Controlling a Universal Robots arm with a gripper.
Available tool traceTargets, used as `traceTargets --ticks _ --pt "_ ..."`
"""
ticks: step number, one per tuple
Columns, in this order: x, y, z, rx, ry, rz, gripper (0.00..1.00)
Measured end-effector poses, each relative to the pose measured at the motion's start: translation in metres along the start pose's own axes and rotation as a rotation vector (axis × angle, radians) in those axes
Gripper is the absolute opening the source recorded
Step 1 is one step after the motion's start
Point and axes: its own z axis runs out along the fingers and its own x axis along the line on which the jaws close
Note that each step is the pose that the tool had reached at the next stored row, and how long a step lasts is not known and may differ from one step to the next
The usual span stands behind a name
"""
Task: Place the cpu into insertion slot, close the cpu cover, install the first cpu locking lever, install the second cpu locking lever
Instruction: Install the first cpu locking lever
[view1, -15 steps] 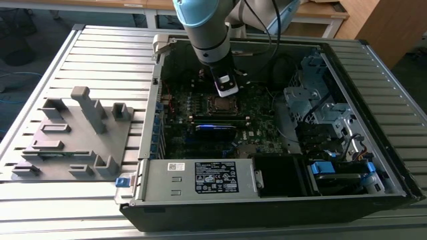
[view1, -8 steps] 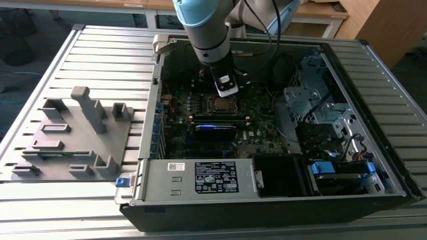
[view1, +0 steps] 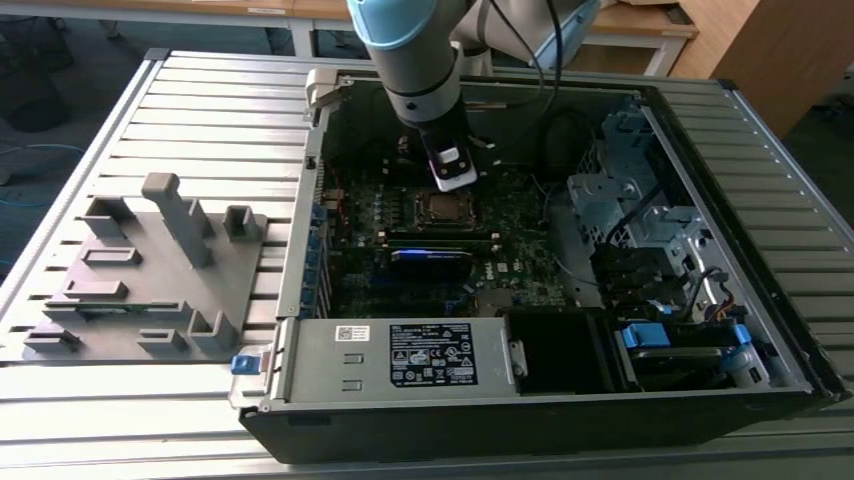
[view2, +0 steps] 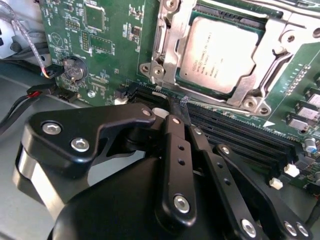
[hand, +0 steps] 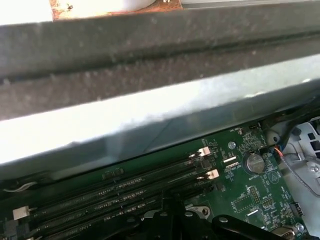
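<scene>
On the exterior view's left, a grey plastic fixture with upright blocks and posts (view1: 134, 290) lies on the ribbed metal table (view1: 80, 120). Just beside it stands the open black computer case (view1: 534, 430), lying on its side. At the case's near edge sits a grey metal box with a white label (view1: 347, 365).

Further toward the right, the green motherboard (view1: 514, 225) covers the floor of the case. The light blue and grey robot arm (view1: 407, 50) comes down over it from above. Its gripper (view1: 451, 180) hangs directly over the board, near the small square insertion slot with the silvery rim (view1: 439, 207).

The second wrist view shows a round silver coin battery (view2: 74, 69) on the board. Beside it are the black fingers of the gripper (view2: 178, 102). They are pressed together at the tips and nothing is seen between them. The tips stand at the long narrow black memory slots (view2: 240, 132), at the edge that faces the socket.

The small flat square cpu with the grey-silver top (view2: 222, 55) lies inside the insertion slot. The thin silvery cpu cover (view2: 167, 47) is folded down around it, so the chip shows through its square window. Whether the locking levers are latched I cannot tell.

In the exterior view's middle, a blue-lit strip (view1: 430, 257) lies below the socket. Beyond it are silvery metal drive cages (view1: 627, 190), and blue plastic parts (view1: 645, 335) sit in the near corner.
</scene>
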Motion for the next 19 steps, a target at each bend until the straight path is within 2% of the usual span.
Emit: traceTargets --ticks 8,14,17,19 --pt "0.0009 0.0042 -0.0043 0.0029 -0.0036 0.011 0.10" --pt "0.0014 0.0047 -0.0046 0.0037 -0.0063 0.016 0.10" --pt "0.0017 0.0047 -0.0048 0.0034 -0.0089 0.015 0.10" --pt "0.0021 0.0045 -0.0048 0.0033 -0.0136 0.014 0.10"
